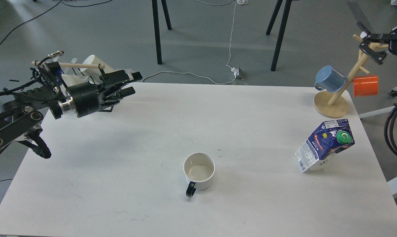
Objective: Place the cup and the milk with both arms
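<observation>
Cream-white mug point(199, 170) is standing upright, handle facing me, well left of the milk carton point(325, 144); both look placed. Left gripper point(132, 85) is hovering far left, fingers parted, empty; right gripper's point(371, 42) fingers unclear.

Cream cup point(199, 171) upright, empty, black handle toward viewer, mid-table; blue-white milk point(324, 145) carton standing well right, green cap.

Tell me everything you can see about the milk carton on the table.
The milk carton is dark blue and white, apparently coated cardboard, with a slanted top, a round green screw cap, closed, and "MILK" lettering on its side. It stands on the white table near the right edge, in front of the wooden mug tree, appearing to lean rightward. Only the table touches it.
</observation>
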`<action>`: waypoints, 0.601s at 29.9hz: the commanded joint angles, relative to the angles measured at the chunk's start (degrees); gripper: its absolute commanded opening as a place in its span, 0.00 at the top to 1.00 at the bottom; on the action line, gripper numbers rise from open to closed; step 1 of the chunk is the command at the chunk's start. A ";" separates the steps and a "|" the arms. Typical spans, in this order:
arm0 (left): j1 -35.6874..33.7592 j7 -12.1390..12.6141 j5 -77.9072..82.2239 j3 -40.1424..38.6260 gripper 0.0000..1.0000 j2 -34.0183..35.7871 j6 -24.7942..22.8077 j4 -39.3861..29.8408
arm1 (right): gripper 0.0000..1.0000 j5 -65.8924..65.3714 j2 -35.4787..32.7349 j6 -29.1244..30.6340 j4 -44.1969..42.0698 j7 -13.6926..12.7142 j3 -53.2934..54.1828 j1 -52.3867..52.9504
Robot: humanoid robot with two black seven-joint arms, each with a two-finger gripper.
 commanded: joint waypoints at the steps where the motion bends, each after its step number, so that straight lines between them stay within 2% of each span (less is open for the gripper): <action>1: 0.08 -0.01 -13.80 -0.09 0.11 1.92 -0.01 2.93 | 0.01 19.12 -3.43 -3.10 3.20 -0.96 0.38 -0.77; 4: 1.56 -0.01 -15.15 0.00 0.11 2.80 -0.01 4.16 | 0.01 28.99 -7.03 -6.81 2.77 -0.88 2.22 -2.17; 10: 5.00 -0.01 -18.03 -1.23 0.11 2.89 -0.01 4.25 | 0.01 37.87 -14.41 -7.08 3.47 -0.88 6.79 -12.18; 14: 6.58 -0.01 -22.00 -1.59 0.11 2.63 -0.01 4.25 | 0.01 43.33 -15.39 -7.08 3.56 -0.79 8.02 -18.78; 18: 7.28 -0.01 -22.27 -1.59 0.11 2.63 -0.01 4.25 | 0.01 47.98 -15.39 -6.99 5.04 1.05 8.03 -25.02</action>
